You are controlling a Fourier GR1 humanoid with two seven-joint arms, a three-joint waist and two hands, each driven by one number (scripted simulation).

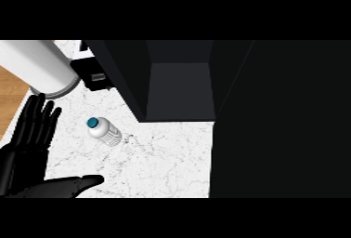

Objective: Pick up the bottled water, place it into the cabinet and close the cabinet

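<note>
1. My left hand (27,148) rests open at lower left, fingers straight, holding nothing.
2. The bottle (104,131) stands just right of it, left of centre.
3. Next, judging by this: grasp it, then the open cabinet (179,88) above.

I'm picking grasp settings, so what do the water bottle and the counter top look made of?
The bottle looks like clear or whitish plastic: ribbed, pale body with a blue cap. The counter looks like polished white marble or a marble-look laminate, judging by its fine grey veining; which one can't be told.
</note>
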